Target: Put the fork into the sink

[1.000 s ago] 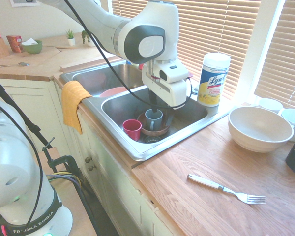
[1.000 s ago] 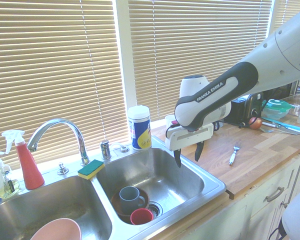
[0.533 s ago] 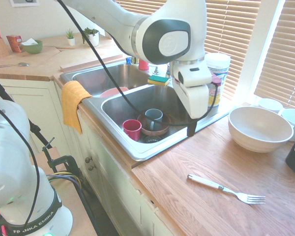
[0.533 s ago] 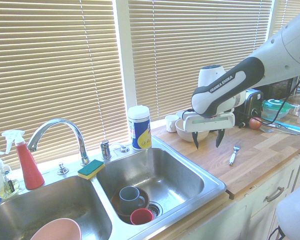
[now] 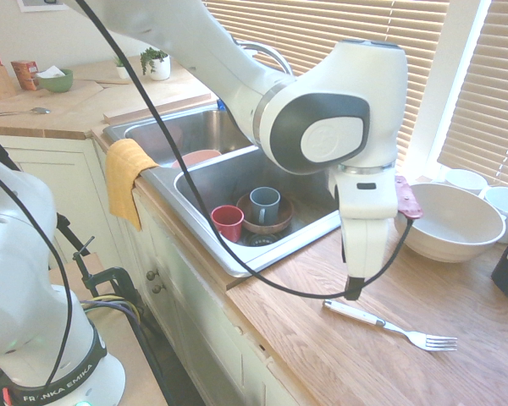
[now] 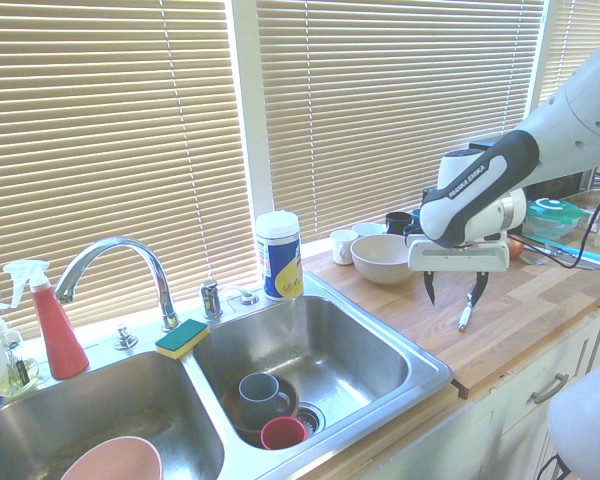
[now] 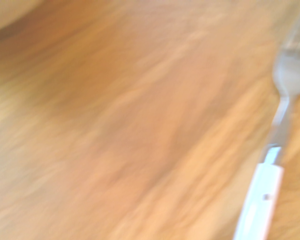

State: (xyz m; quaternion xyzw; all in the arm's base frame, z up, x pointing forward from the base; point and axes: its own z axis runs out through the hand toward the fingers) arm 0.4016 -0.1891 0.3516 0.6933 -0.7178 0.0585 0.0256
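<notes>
Beside the sink point(image 5: 289, 251), the fork point(image 5: 361, 315) is being approached by the spread, empty claw point(image 6: 452, 298), which must be lowered and closed on it.

The fork point(image 5: 388, 326) has a white handle and a silver metal neck and tines. It lies flat on the wooden counter beside the sink point(image 5: 229, 275), outside the basins. The tines point away from the sink; the handle end is the nearer part. The wrist view shows the fork blurred, with a small dark spot on the handle.

The sink is stainless steel, set into the counter, with two basins side by side, a broad rim and a curved chrome faucet point(image 6: 120, 250). The steel is shiny. Both basins contain dishes.
</notes>
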